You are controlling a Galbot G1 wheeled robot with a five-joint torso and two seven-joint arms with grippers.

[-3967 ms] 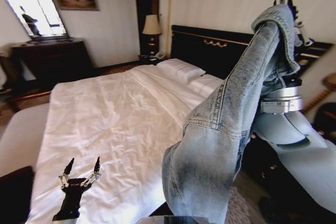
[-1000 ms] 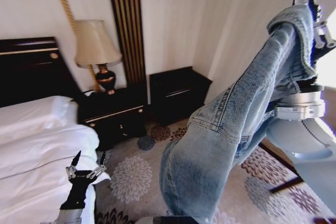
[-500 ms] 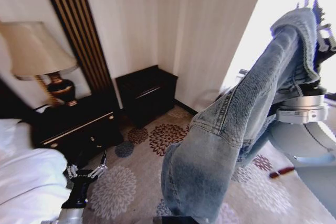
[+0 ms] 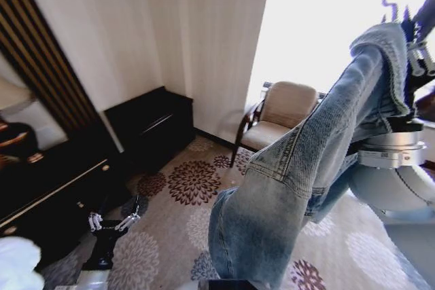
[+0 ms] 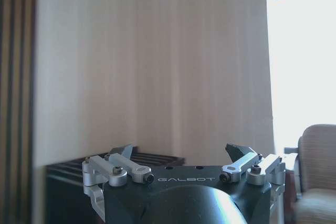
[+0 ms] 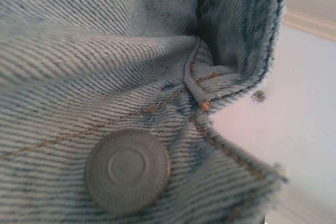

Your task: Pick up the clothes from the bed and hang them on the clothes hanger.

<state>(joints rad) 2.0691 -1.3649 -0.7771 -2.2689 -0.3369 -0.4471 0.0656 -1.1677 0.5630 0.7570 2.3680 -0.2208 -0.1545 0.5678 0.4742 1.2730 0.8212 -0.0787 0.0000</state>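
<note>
My right gripper (image 4: 408, 39), jaws clamped near the collar, holds the denim jacket (image 4: 299, 168) at two o'clock, soft, heavy, swinging; left gripper (image 4: 110, 222) hangs spread, empty.

Pale striped wall (image 4: 170, 39), dark slatted panel (image 4: 41, 73) at left. Black low cabinet (image 4: 149, 127) against wall. Beige armchair (image 4: 279, 117) by bright, blown-out window (image 4: 326, 25). Grey floral carpet (image 4: 183, 188).
</note>
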